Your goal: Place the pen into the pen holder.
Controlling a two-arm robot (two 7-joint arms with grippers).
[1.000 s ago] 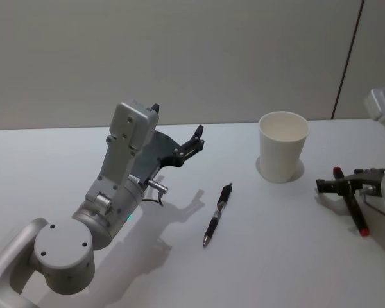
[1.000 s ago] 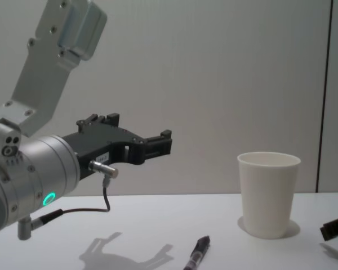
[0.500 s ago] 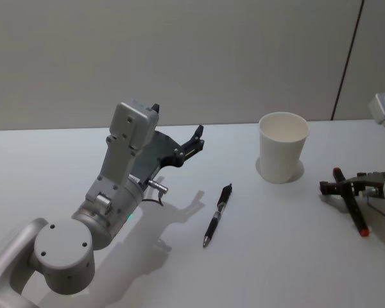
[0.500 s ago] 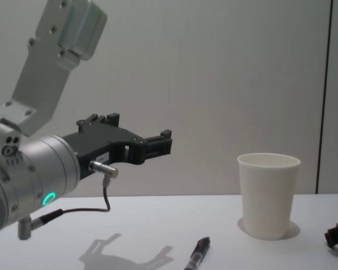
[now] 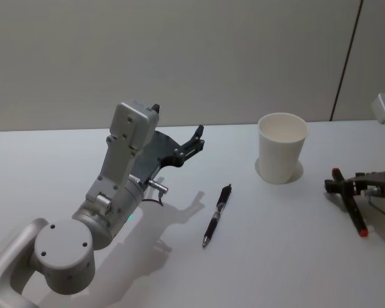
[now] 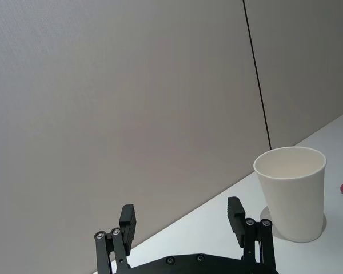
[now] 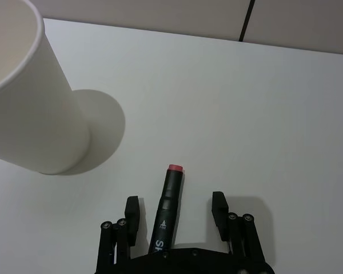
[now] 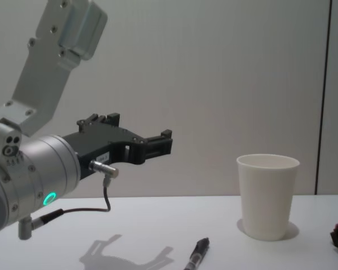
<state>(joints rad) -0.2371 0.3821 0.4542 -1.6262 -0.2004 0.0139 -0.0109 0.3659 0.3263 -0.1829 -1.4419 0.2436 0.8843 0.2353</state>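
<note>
The right gripper (image 5: 337,187) has backed off toward 3 o'clock — in the chest view it has slid nearly past the edge.

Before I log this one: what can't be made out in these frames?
- Pen holder floor: head view, hidden by its own near wall, so contents are unknown.
- Black pen tip: chest view, cut off by the bottom edge.
- Red-tipped marker label: right wrist view, runs under the open right gripper straddling it.
- Right gripper body: chest view, cut off by the right edge.
- Open left gripper, raised: left wrist view, base cut off by the bottom edge.
</note>
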